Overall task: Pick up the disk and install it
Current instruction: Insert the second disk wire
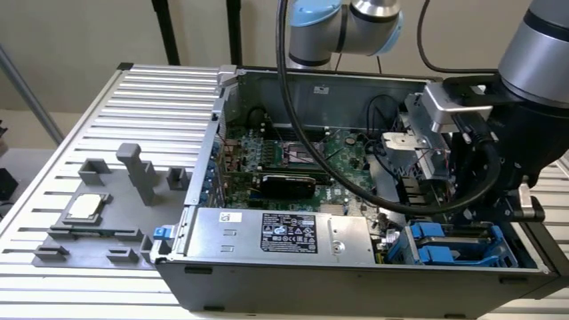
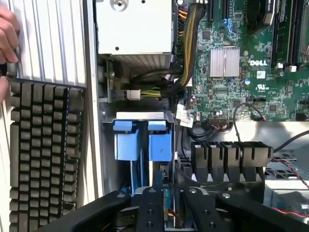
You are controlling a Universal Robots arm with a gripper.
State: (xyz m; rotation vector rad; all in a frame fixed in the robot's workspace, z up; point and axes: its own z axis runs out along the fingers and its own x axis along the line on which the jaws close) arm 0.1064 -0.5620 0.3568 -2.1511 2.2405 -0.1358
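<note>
Exterior view: PC case (image 1: 204, 133) lies open on its side on the slatted table (image 1: 133, 87), so the bays face up for access. The arm's wrist hangs over the case's corner at the exterior view's right, w/ the blue drive bay (image 1: 454, 243) below it. Wrist view: gripper (image 2: 166, 203) sits right over the blue-railed disk (image 2: 142, 140), which stands edge-up in its slot beside the motherboard (image 2: 251, 58). Fingers straddle the slot, just open, not gripping. A hand (image 2: 7, 38) rests by a keyboard (image 2: 41, 145) outside the case.
</note>
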